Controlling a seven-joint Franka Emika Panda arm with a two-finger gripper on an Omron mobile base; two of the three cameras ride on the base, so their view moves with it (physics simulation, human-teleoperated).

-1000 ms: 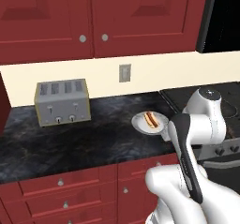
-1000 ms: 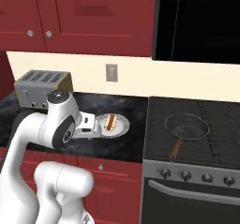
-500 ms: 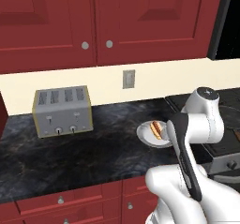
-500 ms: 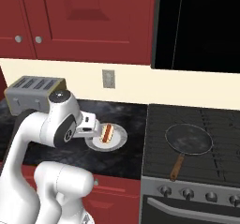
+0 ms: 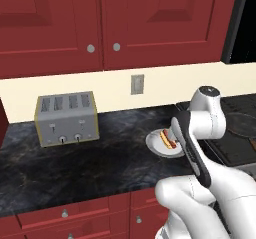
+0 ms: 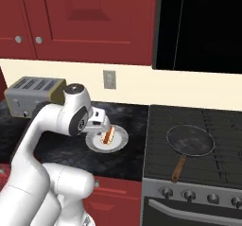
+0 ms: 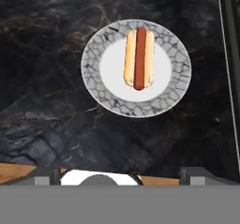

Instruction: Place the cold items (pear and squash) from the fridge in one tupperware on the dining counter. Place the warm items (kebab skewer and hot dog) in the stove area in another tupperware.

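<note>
The hot dog (image 7: 138,58) lies in its bun on a round marbled plate (image 7: 98,96) on the black counter beside the stove. It also shows on the plate (image 6: 119,143) as the hot dog (image 6: 108,134), and from the other side as the hot dog (image 5: 167,139). My gripper (image 6: 101,122) hangs above the plate's near side, open and holding nothing. Its fingertips (image 7: 47,175) stand wide apart, short of the plate. The kebab skewer, pear, squash, fridge, both tupperware and the dining counter are out of view.
A grey toaster (image 5: 67,118) stands on the counter at the left, against the cream wall. The stove (image 6: 222,126) at the right carries a dark pan (image 6: 190,141) with a brown handle. Red wall cabinets (image 5: 100,23) and a black microwave (image 6: 198,26) hang overhead.
The whole picture has shifted and the counter has grown larger: the base has driven closer. The arm has changed its pose, gripper still open; the plate and hot dog lie as before.
</note>
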